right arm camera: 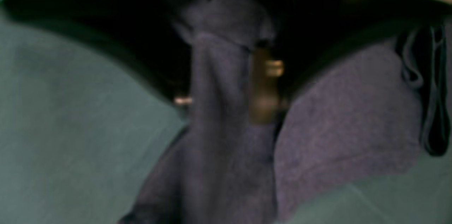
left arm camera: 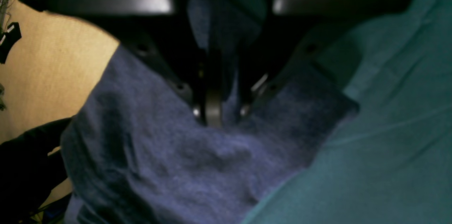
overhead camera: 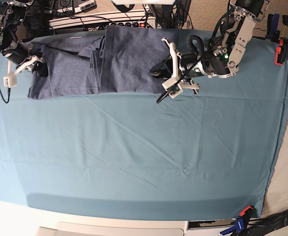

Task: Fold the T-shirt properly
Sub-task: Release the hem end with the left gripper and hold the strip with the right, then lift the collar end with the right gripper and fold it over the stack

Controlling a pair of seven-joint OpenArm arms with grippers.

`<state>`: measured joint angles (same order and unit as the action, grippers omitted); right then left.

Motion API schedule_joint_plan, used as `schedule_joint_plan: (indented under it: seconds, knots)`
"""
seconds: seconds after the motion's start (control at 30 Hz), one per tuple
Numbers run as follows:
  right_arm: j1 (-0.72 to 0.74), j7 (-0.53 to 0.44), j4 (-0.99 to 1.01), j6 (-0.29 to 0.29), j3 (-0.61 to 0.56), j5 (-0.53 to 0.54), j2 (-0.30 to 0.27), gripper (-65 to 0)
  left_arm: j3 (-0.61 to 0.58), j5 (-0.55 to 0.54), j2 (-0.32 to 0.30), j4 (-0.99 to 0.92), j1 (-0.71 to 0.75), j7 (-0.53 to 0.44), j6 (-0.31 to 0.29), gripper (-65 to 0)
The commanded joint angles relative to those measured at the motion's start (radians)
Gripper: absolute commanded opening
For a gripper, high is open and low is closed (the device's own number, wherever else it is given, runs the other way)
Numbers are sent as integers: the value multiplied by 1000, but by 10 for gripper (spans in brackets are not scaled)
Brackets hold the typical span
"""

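early in the fold: heathered slate blue-grey cotton t-shirt point(overhead camera: 92, 61) lying along the far edge of the teal table cloth point(overhead camera: 144, 157), partly doubled over near the middle, not yet a neat packet, more folds left by judgement. left gripper point(left arm camera: 217, 111) pinching a ridge of the soft, fuzzy knit. right gripper point(right arm camera: 226, 86) pressed together on a bunched pleat of the same matte fabric. cloth smooth with shallow creases

Right wrist view is blurred; the T-shirt point(right arm camera: 226, 118) is bunched between the right tool's point(right arm camera: 226, 86) visible tips.
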<state>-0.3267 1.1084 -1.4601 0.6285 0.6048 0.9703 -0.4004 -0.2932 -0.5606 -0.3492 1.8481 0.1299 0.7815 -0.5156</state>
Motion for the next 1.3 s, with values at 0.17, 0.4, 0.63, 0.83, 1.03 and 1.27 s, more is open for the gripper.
schedule_joint_plan:
  seconds: [0.17,0.4,0.63,0.83,1.03,1.27]
  knots:
    - [-6,88,-9,0,-2,87,-10,-650,3,-15,-3,15,-11,-19,-5,-588]
    - [-25,199,-179,34,-2,227,24,-650,32,-16,-10,16,-11,5,-5,-588]
    - [-131,172,-562,41,-2,201,155,-650,146,-39,-100,48,-11,16,-5,-588]
    - [-218,133,-801,40,-2,180,287,-650,256,-98,-182,55,-11,34,-5,-588]
    - [-221,89,-857,40,-48,138,397,-650,332,-145,-222,55,-11,42,-8,-588]
    - [-176,-48,-855,-13,-323,-163,409,-650,349,-166,-233,55,-11,42,-8,-588]
